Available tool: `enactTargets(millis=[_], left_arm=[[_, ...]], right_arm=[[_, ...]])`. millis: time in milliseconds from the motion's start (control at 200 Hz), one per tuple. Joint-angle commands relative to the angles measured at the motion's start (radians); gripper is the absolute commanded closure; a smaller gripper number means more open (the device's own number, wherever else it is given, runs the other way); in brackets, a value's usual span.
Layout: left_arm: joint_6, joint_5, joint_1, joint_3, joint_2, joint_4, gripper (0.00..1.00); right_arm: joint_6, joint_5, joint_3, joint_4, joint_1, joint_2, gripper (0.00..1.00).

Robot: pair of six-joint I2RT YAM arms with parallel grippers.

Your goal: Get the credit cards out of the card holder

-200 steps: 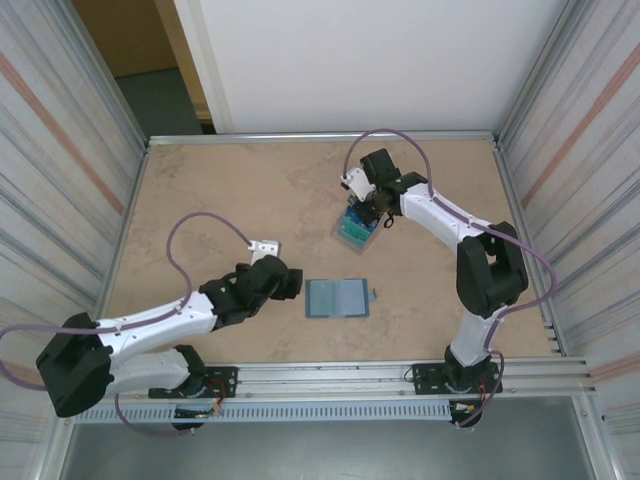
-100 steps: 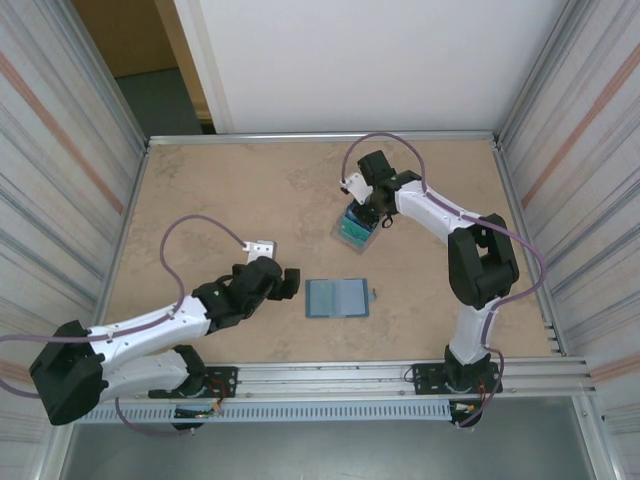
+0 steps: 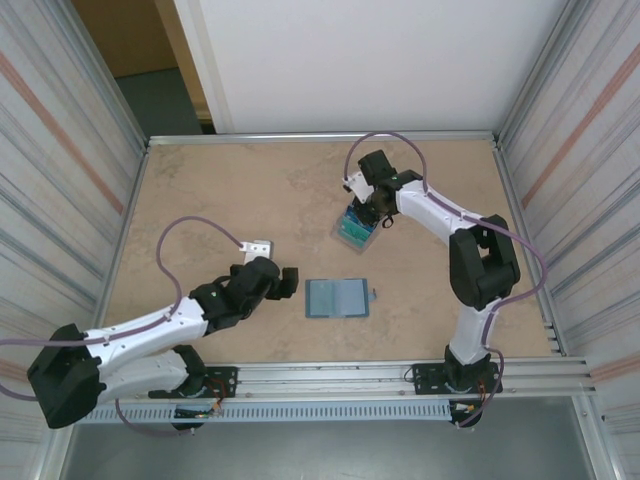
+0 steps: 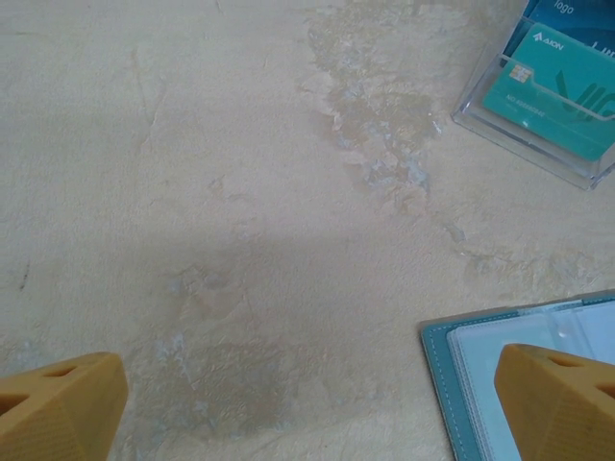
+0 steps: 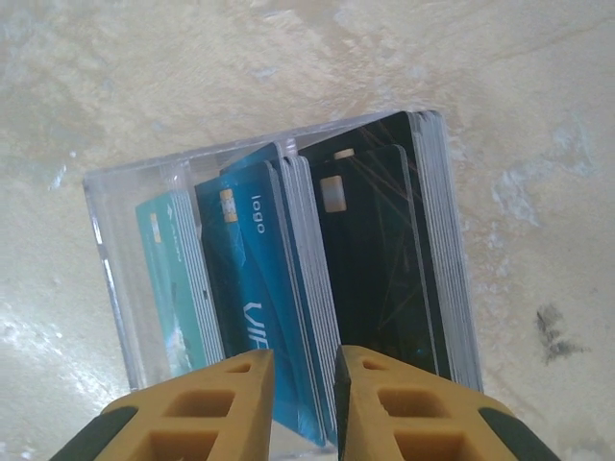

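**Right gripper (image 5: pixel 305 357) parted a little above the sorted cards**

The right gripper is held nose-down over a clear tray (image 5: pixel 106 221) at the far middle of the table (image 3: pixel 220 190). Its jaws are seen slightly apart, with a narrow gap between them, and nothing is clamped in that gap. The credit cards (image 5: pixel 375 250) are stood on edge inside the tray in three groups, teal on one side, blue in the middle and black on the other. The gap is lined up with the boundary between the blue and black groups. This placement is judged to suit a card being let go into its colour group, since the tray walls keep the thin cards upright and sorted.

The card holder (image 3: pixel 337 297) is laid open and flat near the front middle of the table, well apart from the tray, with its paler inner side turned up. In the left wrist view the corner pocket that can be seen looks pale and empty. Whether any card is left elsewhere in it cannot be told.

The left gripper (image 4: pixel 307 370) is kept spread wide and well above the table, just beside the holder's left edge, with nothing grasped. It is judged to be waiting there so that the holder can be pinned or a further card reached.
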Motion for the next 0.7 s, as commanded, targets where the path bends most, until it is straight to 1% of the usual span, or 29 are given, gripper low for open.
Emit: enactTargets(millis=[0, 160, 301, 421, 496, 697], left_arm=[[-0.034, -0.046, 0.011, -0.014, -0.033, -0.016, 0.01], [-0.052, -0.08, 0.014, -0.024, -0.048, -0.008, 0.01], [-0.072, -0.111, 0.019, -0.039, -0.052, 0.007, 0.01], [-0.085, -0.124, 0.034, -0.049, -0.051, 0.019, 0.01], [-0.096, -0.133, 0.042, -0.054, -0.054, 0.02, 0.01], [-0.149, -0.165, 0.056, -0.093, -0.086, 0.035, 0.01]], right_arm=[[0.173, 0.068, -0.01, -0.026, 0.029, -0.107, 0.74], [0.415, 0.101, -0.066, -0.072, 0.094, -0.195, 0.71], [0.576, 0.154, -0.146, -0.094, 0.203, -0.267, 0.66], [0.706, 0.146, -0.232, -0.071, 0.287, -0.314, 0.62], [0.786, 0.135, -0.279, -0.056, 0.338, -0.33, 0.6], [0.971, 0.203, -0.344, -0.066, 0.482, -0.314, 0.56]])
